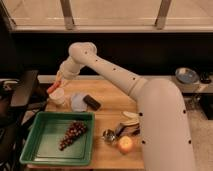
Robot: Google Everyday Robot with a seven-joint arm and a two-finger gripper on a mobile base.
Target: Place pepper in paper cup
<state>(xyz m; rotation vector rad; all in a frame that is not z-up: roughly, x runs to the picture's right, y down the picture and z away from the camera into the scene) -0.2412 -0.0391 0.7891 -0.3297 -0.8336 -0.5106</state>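
Gripper point(59, 81), clamped on the pepper point(52, 88) at its tip, hangs w/ the paper cup point(57, 96) just below. We reckon the pepper's light, smooth & soft-ish, so best held mid-body, gently.

**A:** What crowds the paper cup point(58, 97)?
**B:** Plate point(78, 102) just beside at 3 o'clock; tray point(47, 137) near at 6; dark object point(24, 87) past the plate. The gripper point(56, 84), clasping the pepper point(52, 88), hangs at 12.
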